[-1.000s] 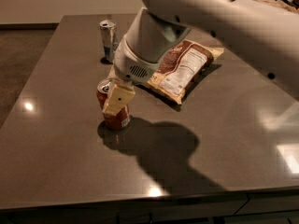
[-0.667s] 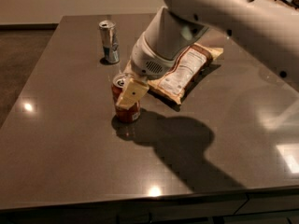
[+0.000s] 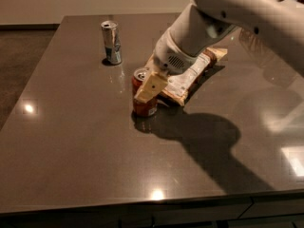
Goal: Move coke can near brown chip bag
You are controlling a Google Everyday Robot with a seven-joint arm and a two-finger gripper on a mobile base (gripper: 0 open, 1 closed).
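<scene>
Claw is clamped on the coke can, which stands upright on the surface just beside the bag's near edge; much of the bag lies hidden under the arm. To finish well, the robot should probably stop short of that edge, keep the coke can vertical and let go only once its base sits flat, then lift straight up so it is not tipped. Compared with a second ago, claw and coke can have slid right toward the bag, farther from the silver can.
</scene>
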